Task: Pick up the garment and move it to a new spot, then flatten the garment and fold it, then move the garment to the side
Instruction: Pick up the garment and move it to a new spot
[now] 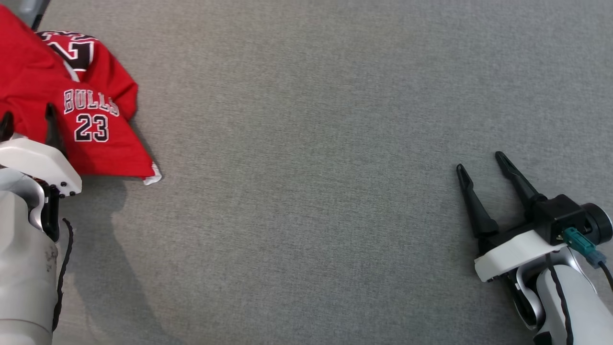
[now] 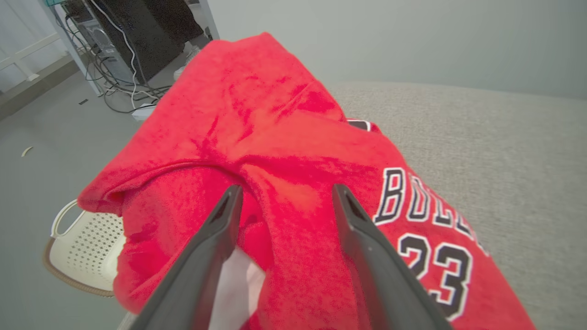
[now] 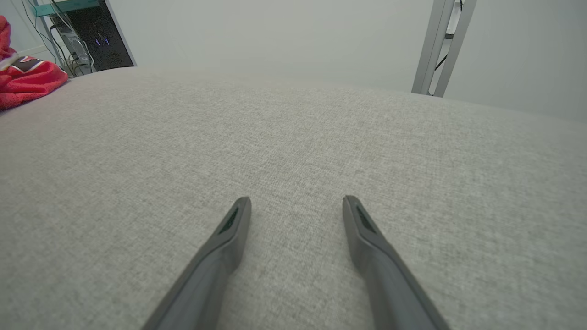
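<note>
The garment (image 1: 57,100) is a red jersey printed "BULLS 23", crumpled at the far left of the grey fabric table (image 1: 311,167), partly hanging over its left edge. My left gripper (image 1: 28,117) stands open right above the jersey, its dark fingers straddling a raised red fold (image 2: 284,201) in the left wrist view. My right gripper (image 1: 479,163) is open at the lower right, low over bare fabric, far from the jersey. In the right wrist view its fingers (image 3: 229,229) point across the table and the garment (image 3: 25,78) shows at the far left.
A white perforated basket (image 2: 78,247) sits on the floor below the table's left edge. A black computer tower with cables (image 2: 128,41) stands behind it. A grey metal post (image 3: 440,46) rises beyond the table's far side.
</note>
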{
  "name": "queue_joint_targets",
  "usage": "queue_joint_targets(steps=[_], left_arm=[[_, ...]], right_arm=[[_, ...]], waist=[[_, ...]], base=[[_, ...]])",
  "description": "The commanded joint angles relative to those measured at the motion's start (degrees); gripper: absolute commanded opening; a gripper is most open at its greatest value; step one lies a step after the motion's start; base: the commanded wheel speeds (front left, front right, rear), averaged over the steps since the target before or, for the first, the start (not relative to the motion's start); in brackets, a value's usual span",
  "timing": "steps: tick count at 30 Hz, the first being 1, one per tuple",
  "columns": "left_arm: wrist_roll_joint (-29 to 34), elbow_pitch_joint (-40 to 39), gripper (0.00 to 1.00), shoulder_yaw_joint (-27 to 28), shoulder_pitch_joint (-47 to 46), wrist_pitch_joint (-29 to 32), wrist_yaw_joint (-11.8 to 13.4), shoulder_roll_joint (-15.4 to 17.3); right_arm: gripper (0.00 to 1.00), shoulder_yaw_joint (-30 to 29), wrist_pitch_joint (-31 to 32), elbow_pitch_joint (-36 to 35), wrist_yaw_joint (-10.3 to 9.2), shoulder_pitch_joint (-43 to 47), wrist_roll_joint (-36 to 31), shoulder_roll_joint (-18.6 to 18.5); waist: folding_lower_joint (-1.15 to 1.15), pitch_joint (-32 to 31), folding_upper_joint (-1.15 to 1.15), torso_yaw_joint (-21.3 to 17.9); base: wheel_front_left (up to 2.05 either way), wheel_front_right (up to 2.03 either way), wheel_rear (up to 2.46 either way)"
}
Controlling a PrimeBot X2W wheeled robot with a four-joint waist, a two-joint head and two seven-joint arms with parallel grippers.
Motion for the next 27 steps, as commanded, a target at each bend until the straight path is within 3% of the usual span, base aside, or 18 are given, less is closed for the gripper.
queue_joint_targets(steps=[1,7,8,9,18,27], left_arm=[[0.0,2.4,1.0,0.3,-1.6,1.2,1.0,0.7],[-2.7,9.1,1.0,2.0,-4.0,5.0,1.9,0.7],[-3.5,9.6,0.45,2.5,-3.9,5.0,1.5,0.5],[-3.8,9.8,0.0,2.8,-3.8,4.7,1.6,0.7],[-1.7,6.3,0.0,-0.8,-4.8,-1.3,-1.1,1.2],[-0.4,-7.0,0.0,-7.9,-0.6,-1.8,-3.1,-5.7]], right_arm=[[1.0,-0.3,0.4,2.5,-0.14,1.6,0.5,-1.4],[1.0,0.0,0.6,3.9,-0.15,1.6,1.1,-1.6],[1.0,0.0,0.6,4.0,-0.15,1.8,1.1,-1.3],[1.0,0.1,0.6,4.2,-0.15,1.8,1.1,-1.0],[1.0,-0.4,0.3,3.9,-0.07,3.2,2.8,1.9],[1.0,-1.4,0.2,4.4,-0.07,8.0,3.8,5.4]], waist=[[0.0,1.2,0.0,-1.4],[0.0,1.5,0.0,-2.7],[0.0,1.2,0.0,-2.9],[0.0,0.9,0.0,-3.0],[0.0,-6.3,0.0,-4.5],[0.0,-15.7,0.0,-7.8]], base=[[0.0,0.0,0.0],[0.0,0.0,0.0],[0.0,0.0,0.0],[0.0,0.0,0.0],[0.0,0.0,0.0],[0.0,0.0,0.0]])
